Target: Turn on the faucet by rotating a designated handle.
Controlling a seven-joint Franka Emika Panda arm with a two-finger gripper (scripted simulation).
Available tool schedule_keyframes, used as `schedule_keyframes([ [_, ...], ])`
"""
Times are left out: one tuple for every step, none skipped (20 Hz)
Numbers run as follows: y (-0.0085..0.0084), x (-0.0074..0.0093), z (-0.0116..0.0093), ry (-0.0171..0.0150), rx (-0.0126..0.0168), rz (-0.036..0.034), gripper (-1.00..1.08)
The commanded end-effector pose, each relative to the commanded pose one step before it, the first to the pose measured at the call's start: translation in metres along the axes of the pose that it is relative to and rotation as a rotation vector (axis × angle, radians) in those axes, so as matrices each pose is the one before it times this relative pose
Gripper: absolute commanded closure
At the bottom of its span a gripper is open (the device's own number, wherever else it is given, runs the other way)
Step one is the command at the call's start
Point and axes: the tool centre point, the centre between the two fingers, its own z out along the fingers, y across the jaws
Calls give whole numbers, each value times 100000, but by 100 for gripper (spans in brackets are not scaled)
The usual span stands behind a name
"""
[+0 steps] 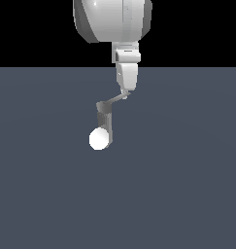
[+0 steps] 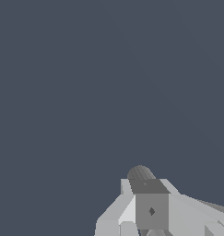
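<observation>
Surface: plain slate-grey desk (image 1: 46,194), black backdrop above | faucet (image 1: 104,121) stood mid-desk, white ball (image 1: 98,139) at its base | handle (image 1: 113,101) met at its far tip by hand (image 1: 125,95) | finger spacing cannot be told

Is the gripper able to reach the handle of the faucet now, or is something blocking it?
Probably yes. The gripper is already at the free end of the handle, and nothing stands between them.
</observation>
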Motion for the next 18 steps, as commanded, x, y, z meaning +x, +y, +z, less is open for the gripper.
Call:
schedule_keyframes([
  [-252, 368, 299, -33, 60, 1843, 108],
  [-34, 59, 50, -12, -4, 280, 108],
  [-11, 23, 17, -4, -1, 98, 108],
  [0, 0, 0, 0, 0, 0, 108],
  [0, 0, 0, 0, 0, 0, 108],
  [0, 0, 0, 0, 0, 0, 108],
  [29, 0, 3, 0, -44, -87, 108],
  [280, 23, 0, 0, 0, 0, 108],
  [282, 23, 0, 0, 0, 0, 108],
  [283, 23, 0, 0, 0, 0, 108],
  [285, 23, 0, 0, 0, 0, 108],
  [287, 23, 0, 0, 0, 0, 108],
  [289, 24, 0, 0, 0, 0, 108],
  [290, 24, 0, 0, 0, 0, 108],
  [292, 24, 0, 0, 0, 0, 108],
  [294, 24, 0, 0, 0, 0, 108],
  [295, 24, 0, 0, 0, 0, 108],
  [306, 61, -13, -41, 28, 48, 108],
])
